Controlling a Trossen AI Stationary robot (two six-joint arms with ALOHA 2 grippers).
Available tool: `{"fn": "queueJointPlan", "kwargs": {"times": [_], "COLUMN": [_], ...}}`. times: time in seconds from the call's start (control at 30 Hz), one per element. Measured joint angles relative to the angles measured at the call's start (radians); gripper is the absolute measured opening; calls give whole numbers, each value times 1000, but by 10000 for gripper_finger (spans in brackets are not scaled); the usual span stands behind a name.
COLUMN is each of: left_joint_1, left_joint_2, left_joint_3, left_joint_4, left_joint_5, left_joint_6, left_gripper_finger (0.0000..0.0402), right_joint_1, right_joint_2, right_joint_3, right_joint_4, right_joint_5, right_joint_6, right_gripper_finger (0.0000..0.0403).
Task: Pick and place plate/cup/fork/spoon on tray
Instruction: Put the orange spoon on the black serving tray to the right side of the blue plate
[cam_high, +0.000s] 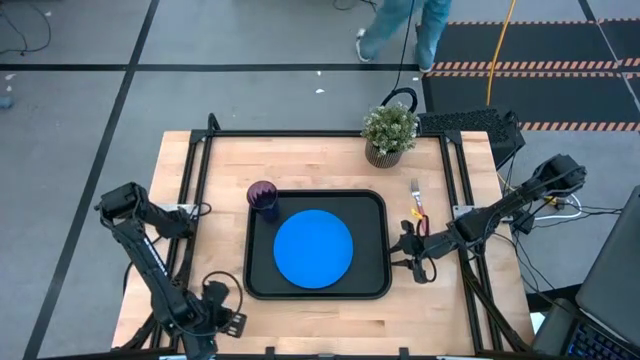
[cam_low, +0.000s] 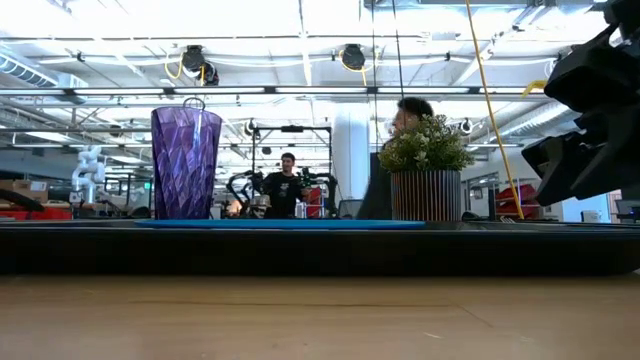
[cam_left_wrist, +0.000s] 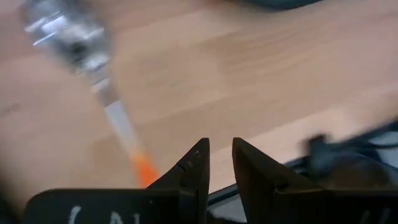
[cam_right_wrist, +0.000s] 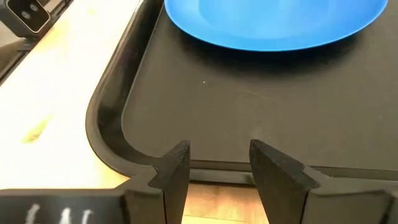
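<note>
Dark right gripper (cam_right_wrist: 214, 171) fingers, apart and empty, hover at the tray (cam_high: 375, 205)'s right rim

Fork (cam_high: 416, 200) lies on the table just behind it, handle toward the gripper; plate (cam_high: 313, 248) and cup (cam_high: 263, 197) sit on the tray; the left gripper (cam_left_wrist: 217, 171), slightly open, is beside the spoon (cam_left_wrist: 99, 81)

Black tray (cam_low: 320, 245) spans wooden table (cam_low: 320, 320), rim facing camera. Purple cup (cam_low: 185, 163) upright on tray, left. Blue plate (cam_low: 280, 224) seen as thin edge beside cup. Potted plant (cam_low: 427, 168) behind tray, right. Dark arm part (cam_low: 595, 110) at right edge. Person (cam_low: 287, 185) in background.
</note>
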Motion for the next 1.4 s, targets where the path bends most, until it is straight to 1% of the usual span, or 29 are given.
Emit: {"fn": "queueJointPlan", "kwargs": {"times": [0.03,0.1,0.33,0.4,0.5,0.57,0.67,0.8,0.87,0.93,1.0,1.07,1.23,1.27,1.4], "left_joint_1": [0,0,25,37,56,71,75,78,80,90,98,105,111,111,95], "left_joint_2": [0,0,0,0,0,0,0,0,-1,-1,-1,-1,-1,-1,-1], "left_joint_3": [0,0,0,0,0,0,0,0,0,0,0,0,0,0,0], "left_joint_4": [17,46,93,92,80,101,212,366,394,388,352,289,70,35,-46], "left_joint_5": [-44,-95,-187,-198,-201,-209,-261,-359,-392,-388,-354,-305,-82,-50,15], "left_joint_6": [30,74,189,212,204,225,343,549,598,598,539,407,49,3,-118], "left_gripper_finger": [72,72,72,72,72,72,72,72,72,72,72,72,72,72,72], "right_joint_1": [3,7,7,7,7,7,7,7,7,7,7,7,7,7,7], "right_joint_2": [0,0,0,0,0,0,0,0,0,0,0,0,0,0,0], "right_joint_3": [0,0,0,0,0,0,0,0,0,0,0,0,0,0,0], "right_joint_4": [0,6,56,61,67,66,67,67,66,67,67,67,71,71,67], "right_joint_5": [0,4,6,6,6,6,6,6,5,5,5,5,5,5,2], "right_joint_6": [1,0,-35,-42,-50,-52,-57,-59,-59,-54,-53,-52,-52,-52,-53], "right_gripper_finger": [157,157,157,157,157,157,157,157,157,157,157,157,157,157,157]}}
